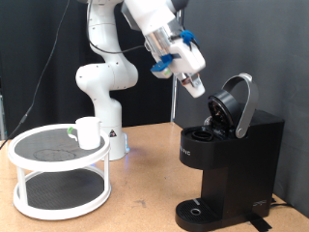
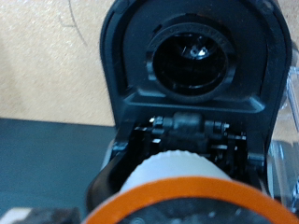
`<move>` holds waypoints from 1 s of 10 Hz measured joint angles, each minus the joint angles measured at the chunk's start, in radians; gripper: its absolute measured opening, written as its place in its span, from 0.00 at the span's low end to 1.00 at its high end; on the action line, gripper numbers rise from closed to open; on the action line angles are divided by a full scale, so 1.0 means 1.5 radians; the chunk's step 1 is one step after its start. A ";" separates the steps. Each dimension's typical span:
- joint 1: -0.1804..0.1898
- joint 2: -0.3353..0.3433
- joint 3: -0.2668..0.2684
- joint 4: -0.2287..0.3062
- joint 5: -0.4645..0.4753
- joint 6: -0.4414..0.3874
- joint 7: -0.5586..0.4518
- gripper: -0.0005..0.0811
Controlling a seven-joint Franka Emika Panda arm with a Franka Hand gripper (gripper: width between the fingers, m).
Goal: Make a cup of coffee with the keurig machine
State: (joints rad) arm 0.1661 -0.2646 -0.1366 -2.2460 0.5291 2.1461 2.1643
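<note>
The keurig machine (image 1: 232, 159) stands at the exterior view's right with its rounded lid (image 1: 238, 101) hinged up. My gripper (image 1: 196, 88) hangs tilted just above and left of the open lid. The wrist view looks into the open lid (image 2: 194, 58) and the pod chamber (image 2: 182, 140). A white round object with an orange rim (image 2: 182, 191) fills the near edge of that view; a fingertip shows at the bottom left corner there. The white cup (image 1: 89, 132) stands on the top tier of a round white stand (image 1: 29, 155) at the left. A small green mark is on its handle.
The robot's white base (image 1: 104, 82) stands behind the stand. The machine's round drip base (image 1: 198, 211) holds nothing. Brown tabletop (image 1: 140, 193) lies between the stand and the machine. A black curtain hangs behind.
</note>
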 joint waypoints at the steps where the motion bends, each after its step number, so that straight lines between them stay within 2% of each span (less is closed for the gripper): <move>1: 0.000 0.009 0.012 -0.007 -0.008 0.013 0.002 0.49; 5: 0.000 0.023 0.035 -0.040 -0.014 0.055 0.002 0.49; 10: 0.000 0.042 0.038 -0.067 -0.033 0.102 0.002 0.49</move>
State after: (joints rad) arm 0.1660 -0.2023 -0.0796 -2.3460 0.4796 2.2986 2.1675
